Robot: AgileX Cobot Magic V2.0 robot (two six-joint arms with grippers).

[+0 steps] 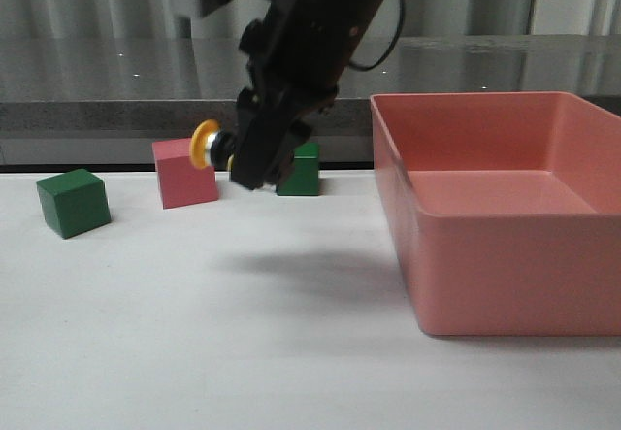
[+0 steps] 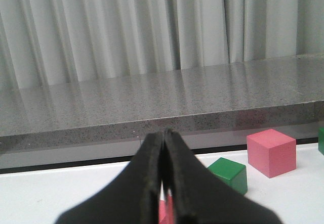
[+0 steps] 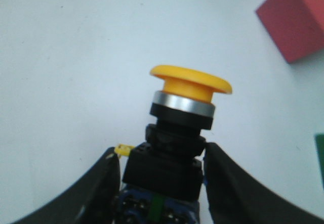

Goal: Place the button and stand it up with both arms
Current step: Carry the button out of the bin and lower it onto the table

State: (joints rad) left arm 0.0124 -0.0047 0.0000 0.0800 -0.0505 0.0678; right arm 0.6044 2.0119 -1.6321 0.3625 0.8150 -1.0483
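A large salmon-pink plastic bin (image 1: 505, 207) with tall walls stands on the white table (image 1: 243, 352) at its right edge, open side up. Toward the far edge of the table sit three small cubes: a dark green cube (image 1: 73, 203) nearest the left edge, a pink cube (image 1: 182, 176) further in, and a second green cube (image 1: 303, 171) partly hidden, closest to the bin. Past the far edge runs a grey speckled stone ledge (image 1: 97, 81), with pale pleated curtains (image 2: 126, 27) behind it.
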